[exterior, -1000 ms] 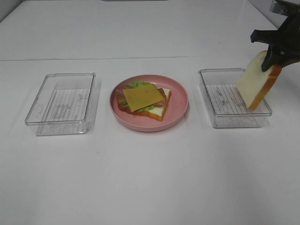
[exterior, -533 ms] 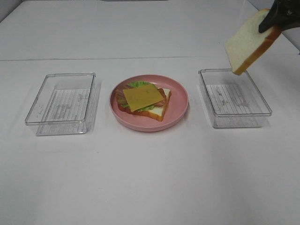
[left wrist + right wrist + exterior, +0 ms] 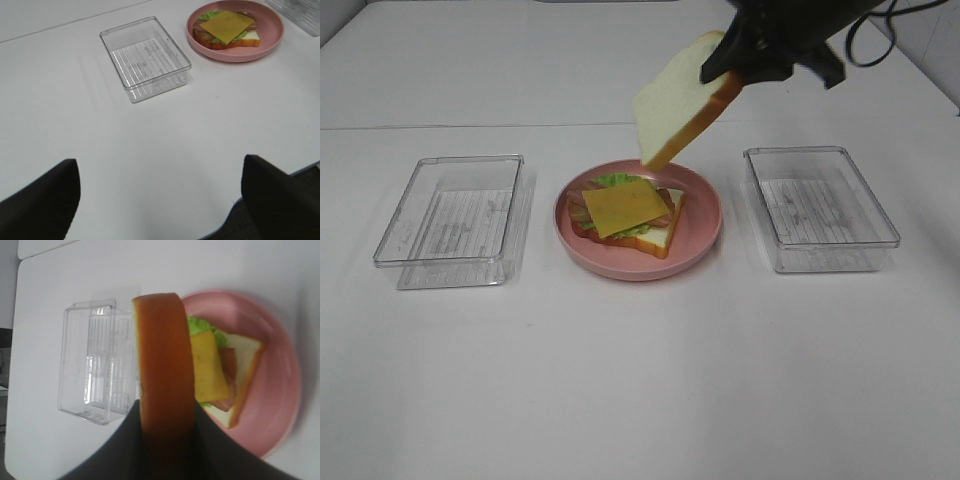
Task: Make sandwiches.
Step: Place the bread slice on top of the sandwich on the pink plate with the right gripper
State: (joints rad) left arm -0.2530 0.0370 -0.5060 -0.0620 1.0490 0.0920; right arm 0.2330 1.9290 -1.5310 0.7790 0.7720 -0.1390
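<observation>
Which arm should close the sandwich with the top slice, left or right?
Right. Its tool grips the top bread slice, hanging tilted above the far side of the pink plate and the open stack topped with cheese. The left tool appears open and empty, well back from the plate.

open-faced sandwich – top slice aloft, tilted

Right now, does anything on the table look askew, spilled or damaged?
Nothing looks spilled or damaged. The cheese slice sits rotated on the open stack, corners overhanging the lower bread slice on the pink plate. The top bread slice hangs tilted in the right gripper, above the plate. Both clear containers stand upright.
</observation>
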